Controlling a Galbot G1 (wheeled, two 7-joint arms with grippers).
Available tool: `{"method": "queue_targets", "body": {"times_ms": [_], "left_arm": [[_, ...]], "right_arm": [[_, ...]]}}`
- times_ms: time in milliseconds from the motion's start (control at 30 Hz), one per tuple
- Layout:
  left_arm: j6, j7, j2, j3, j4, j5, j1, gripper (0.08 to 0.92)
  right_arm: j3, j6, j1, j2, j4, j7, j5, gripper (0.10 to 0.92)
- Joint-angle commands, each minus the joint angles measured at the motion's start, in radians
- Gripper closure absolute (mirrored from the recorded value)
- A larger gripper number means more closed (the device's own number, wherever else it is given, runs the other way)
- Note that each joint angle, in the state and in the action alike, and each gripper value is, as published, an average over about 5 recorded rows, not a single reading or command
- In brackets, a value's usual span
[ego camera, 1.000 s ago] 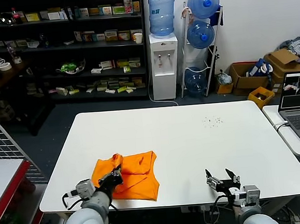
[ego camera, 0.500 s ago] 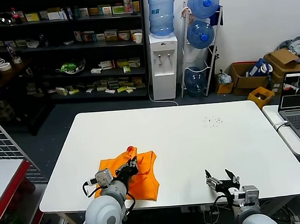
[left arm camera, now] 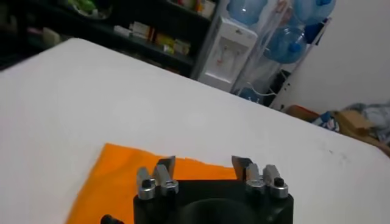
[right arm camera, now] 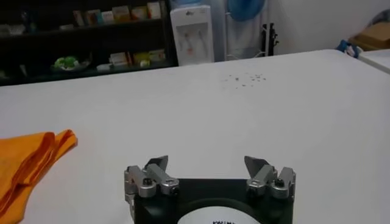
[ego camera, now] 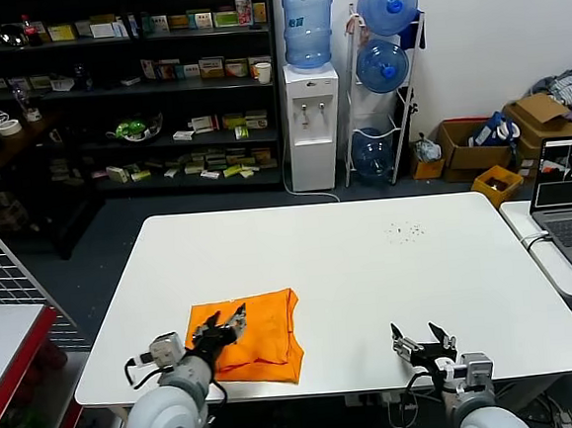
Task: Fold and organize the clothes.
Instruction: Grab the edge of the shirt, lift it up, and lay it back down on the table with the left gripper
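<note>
The orange T-shirt (ego camera: 261, 337) lies folded into a flat, roughly rectangular packet on the white table (ego camera: 369, 257), near its front left edge. My left gripper (ego camera: 230, 320) hovers open over the packet's near left part, with nothing between its fingers. In the left wrist view the left gripper (left arm camera: 204, 164) has its jaws wide apart, with the orange T-shirt (left arm camera: 116, 179) just beneath and beyond them. My right gripper (ego camera: 422, 340) rests open and empty at the front right edge, well apart from the shirt. The right wrist view shows the right gripper (right arm camera: 207, 162) open over bare table, the T-shirt's edge (right arm camera: 27, 159) off to one side.
A laptop (ego camera: 570, 201) stands on a side table at the right. Small dark specks (ego camera: 406, 230) mark the far right of the tabletop. A red-rimmed cart (ego camera: 10, 355) stands at the left. Shelves and a water dispenser (ego camera: 314, 123) stand behind the table.
My left gripper carried a raised fold of the shirt rightward, then opened and let it go. The shirt now lies flat, and the gripper has drawn back slightly. The right arm stayed still.
</note>
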Motion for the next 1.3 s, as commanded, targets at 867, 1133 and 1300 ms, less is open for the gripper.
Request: {"method": "queue_targets", "body": {"times_ms": [867,1133,1300], "left_arm": [[-0.158,0.363,0.072,-0.075,0.324,0.128,0.041,0.328],[-0.149,0.349,0.046,-0.067,0.316,0.11,0.034,0.561],[-0.142,0.325,0.035,-0.067,0.294,0.111,0.03,0.7]], "right_arm": [[-0.004,-0.004,0.001,0.004,-0.005,0.003,-0.004,0.203],[0.002,-0.002,-0.01,0.003,0.001,0.003,-0.005,0.203],[0.003,-0.001,-0.013,0.005,0.002,0.003,-0.006,0.203]]}}
